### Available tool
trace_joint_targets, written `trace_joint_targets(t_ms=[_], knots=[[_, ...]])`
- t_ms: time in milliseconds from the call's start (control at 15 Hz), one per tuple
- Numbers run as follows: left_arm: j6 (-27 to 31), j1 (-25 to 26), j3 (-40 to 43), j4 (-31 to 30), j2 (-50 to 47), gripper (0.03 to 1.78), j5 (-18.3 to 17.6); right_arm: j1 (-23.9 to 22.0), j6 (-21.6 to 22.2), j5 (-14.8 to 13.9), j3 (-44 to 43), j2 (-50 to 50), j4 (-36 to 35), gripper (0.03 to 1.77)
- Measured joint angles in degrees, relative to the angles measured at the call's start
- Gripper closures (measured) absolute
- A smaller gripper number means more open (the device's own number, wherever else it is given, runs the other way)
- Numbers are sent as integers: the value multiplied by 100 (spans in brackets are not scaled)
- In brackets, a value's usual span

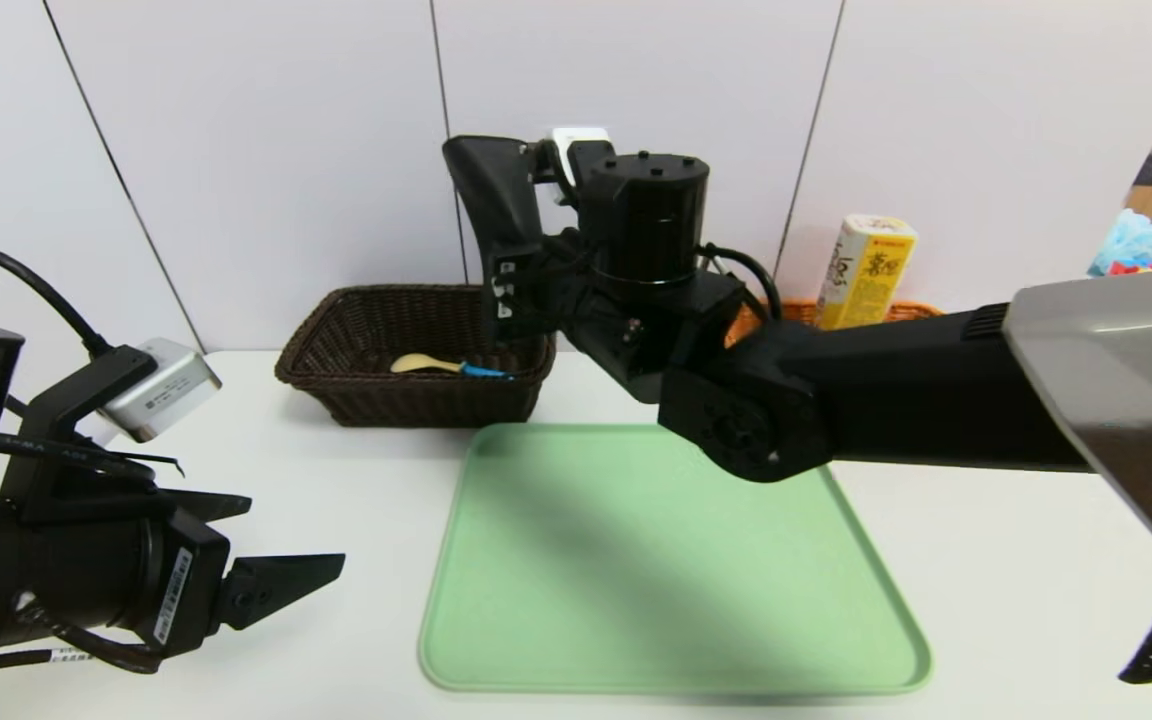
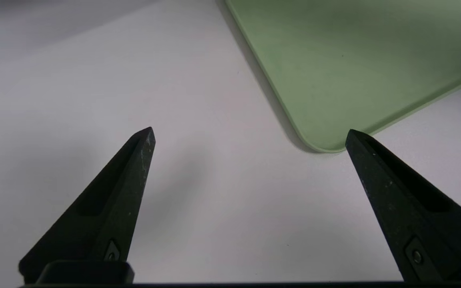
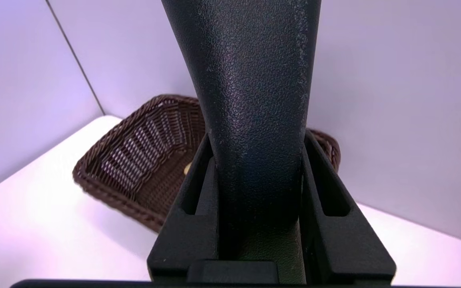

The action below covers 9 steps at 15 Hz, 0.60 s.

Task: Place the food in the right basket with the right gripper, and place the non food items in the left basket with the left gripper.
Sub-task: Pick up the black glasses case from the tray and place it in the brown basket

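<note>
We have the black item up off the desk, near the right end of the dark basket, gripped in the right claw, whose fingers are closed on its sides. In the dark basket lies a wooden spoon with a blue handle. Farther right, the orange basket holds a yellow-and-white container, upright and slightly tilted. The green tray lies bare in front of both baskets. A pale wall stands behind them.

Our right arm crosses above the tray and hides much of the orange basket; we can't make out what else that one holds. The item's far end is cut off in the right wrist view, where it covers part of the dark basket and nearly all the spoon. The left wrist view shows our left claw wide open and empty, over the desk beside the tray's near left corner
</note>
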Motion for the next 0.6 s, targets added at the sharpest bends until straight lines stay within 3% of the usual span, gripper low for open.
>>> trace_joint_targets(t_ms=[400,600], knots=[[9,0,13,0,-24,12,9,-33,-124,23,-1348,1002,26,126],[2,0,28,-44,-38,12,9,-79,-261,224,-1541,1319,13,126]])
